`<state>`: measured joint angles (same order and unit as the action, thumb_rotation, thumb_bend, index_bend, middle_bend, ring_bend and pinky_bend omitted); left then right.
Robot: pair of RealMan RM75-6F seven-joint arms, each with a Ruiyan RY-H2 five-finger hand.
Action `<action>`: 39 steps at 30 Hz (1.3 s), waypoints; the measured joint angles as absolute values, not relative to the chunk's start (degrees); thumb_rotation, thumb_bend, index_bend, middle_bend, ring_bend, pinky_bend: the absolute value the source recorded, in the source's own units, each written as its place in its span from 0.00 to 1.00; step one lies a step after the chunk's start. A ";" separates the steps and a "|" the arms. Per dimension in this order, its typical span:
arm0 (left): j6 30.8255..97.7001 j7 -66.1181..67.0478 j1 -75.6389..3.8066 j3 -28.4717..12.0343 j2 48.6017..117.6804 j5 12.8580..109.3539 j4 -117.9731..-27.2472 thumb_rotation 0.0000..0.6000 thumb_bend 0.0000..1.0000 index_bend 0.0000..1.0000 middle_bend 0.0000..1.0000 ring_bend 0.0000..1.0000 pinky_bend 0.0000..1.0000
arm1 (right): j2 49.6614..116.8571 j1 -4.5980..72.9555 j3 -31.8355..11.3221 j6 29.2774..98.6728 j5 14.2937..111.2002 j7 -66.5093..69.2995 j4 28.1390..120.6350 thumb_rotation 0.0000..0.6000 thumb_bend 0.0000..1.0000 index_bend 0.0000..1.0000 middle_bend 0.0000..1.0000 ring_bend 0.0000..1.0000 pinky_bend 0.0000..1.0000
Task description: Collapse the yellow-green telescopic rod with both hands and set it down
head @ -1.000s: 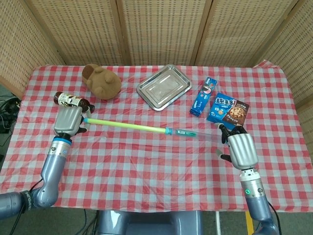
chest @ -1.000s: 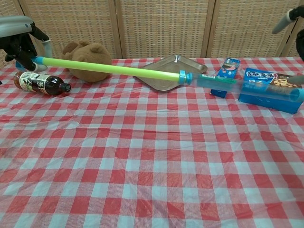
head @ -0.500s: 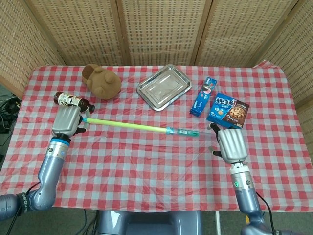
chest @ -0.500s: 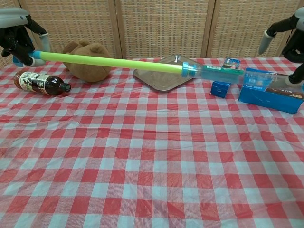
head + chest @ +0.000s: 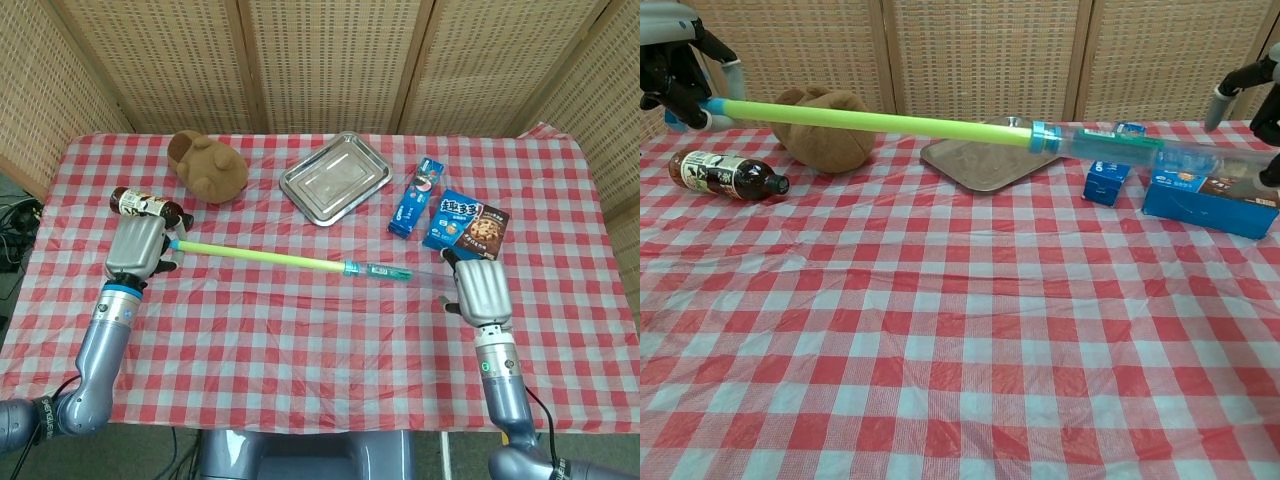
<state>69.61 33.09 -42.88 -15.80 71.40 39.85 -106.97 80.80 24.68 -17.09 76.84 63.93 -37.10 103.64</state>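
The telescopic rod is held in the air over the red-checked table, stretched out long. Its yellow-green section [image 5: 260, 256] [image 5: 870, 121] runs from the left to a blue collar [image 5: 1043, 136]. From there a clear teal-tinted section [image 5: 395, 272] [image 5: 1120, 150] continues right. My left hand [image 5: 140, 245] [image 5: 675, 72] grips the blue-capped left end. My right hand [image 5: 478, 290] [image 5: 1255, 100] is closed around the clear right end, whose tip is hidden behind the hand in the head view.
A brown drink bottle [image 5: 145, 205] lies by my left hand, below the rod's end. A brown plush toy [image 5: 208, 167], a metal tray [image 5: 334, 178], a blue tube box [image 5: 417, 196] and a blue cookie box [image 5: 466, 226] sit behind the rod. A wicker screen stands behind the table.
The rod has risen in the chest view, both ends going up. My right hand moved in towards the left, then eased back slightly. My left hand kept its hold.
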 measured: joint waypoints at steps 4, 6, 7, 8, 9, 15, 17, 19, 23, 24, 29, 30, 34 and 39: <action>69.61 32.59 -42.72 -15.74 70.98 39.85 -106.91 1.00 0.57 0.87 0.91 0.85 0.73 | 80.77 24.75 -17.24 77.81 63.42 -36.85 102.40 1.00 0.23 0.44 1.00 1.00 0.64; 69.56 32.27 -42.63 -15.70 70.81 39.87 -106.88 1.00 0.57 0.87 0.91 0.85 0.73 | 80.70 24.77 -17.21 78.01 63.17 -36.78 101.98 1.00 0.23 0.45 1.00 1.00 0.64; 69.52 32.11 -42.59 -15.68 70.71 39.88 -106.88 1.00 0.57 0.87 0.91 0.85 0.73 | 80.68 24.79 -17.18 78.09 63.06 -36.78 101.79 1.00 0.23 0.45 1.00 1.00 0.64; 69.48 31.97 -42.55 -15.66 70.61 39.91 -106.88 1.00 0.57 0.87 0.91 0.85 0.73 | 80.66 24.79 -17.14 78.15 62.90 -36.77 101.62 1.00 0.23 0.45 1.00 1.00 0.64; 69.45 31.83 -42.49 -15.61 70.48 39.96 -106.89 1.00 0.57 0.87 0.91 0.85 0.73 | 80.65 24.80 -17.09 78.23 62.66 -36.72 101.38 1.00 0.23 0.46 1.00 1.00 0.64; 69.41 31.10 -42.15 -15.48 69.79 40.13 -106.96 1.00 0.57 0.87 0.91 0.85 0.73 | 80.74 24.78 -16.90 78.66 62.24 -36.09 100.05 1.00 0.23 0.51 1.00 1.00 0.64; 69.35 30.96 -42.07 -15.41 69.58 40.13 -106.96 1.00 0.57 0.87 0.91 0.85 0.73 | 80.88 24.78 -16.87 78.86 62.18 -35.76 99.46 1.00 0.23 0.51 1.00 1.00 0.64; 69.28 30.82 -41.99 -15.36 69.42 40.05 -106.94 1.00 0.57 0.87 0.91 0.85 0.73 | 81.02 24.79 -16.82 79.03 62.15 -35.47 98.87 1.00 0.23 0.51 1.00 1.00 0.64; 69.16 30.57 -41.93 -15.32 69.22 39.94 -106.85 1.00 0.57 0.87 0.91 0.85 0.73 | 81.23 24.85 -16.75 79.28 62.22 -35.00 98.13 1.00 0.23 0.52 1.00 1.00 0.64; 69.14 30.49 -41.91 -15.31 69.15 39.95 -106.85 1.00 0.57 0.87 0.91 0.85 0.73 | 81.27 24.88 -16.75 79.35 62.18 -34.95 97.91 1.00 0.23 0.53 1.00 1.00 0.64; 68.99 30.14 -41.87 -15.29 68.83 40.02 -107.09 1.00 0.57 0.87 0.91 0.85 0.73 | 81.40 25.06 -16.88 79.53 62.09 -34.35 97.08 1.00 0.23 0.57 1.00 1.00 0.64; 68.95 30.14 -41.87 -15.26 68.74 40.03 -107.16 1.00 0.57 0.87 0.91 0.86 0.73 | 81.47 25.09 -16.89 79.61 62.17 -34.13 96.84 1.00 0.23 0.58 1.00 1.00 0.64; 68.90 30.15 -41.85 -15.13 68.50 40.00 -107.44 1.00 0.57 0.87 0.91 0.85 0.73 | 81.76 25.12 -16.77 79.86 62.54 -33.52 96.16 1.00 0.25 0.61 1.00 1.00 0.64; 69.02 30.16 -41.77 -14.96 68.32 39.89 -107.58 1.00 0.57 0.87 0.91 0.85 0.73 | 82.00 25.07 -16.55 80.44 63.30 -32.91 95.76 1.00 0.29 0.65 1.00 1.00 0.64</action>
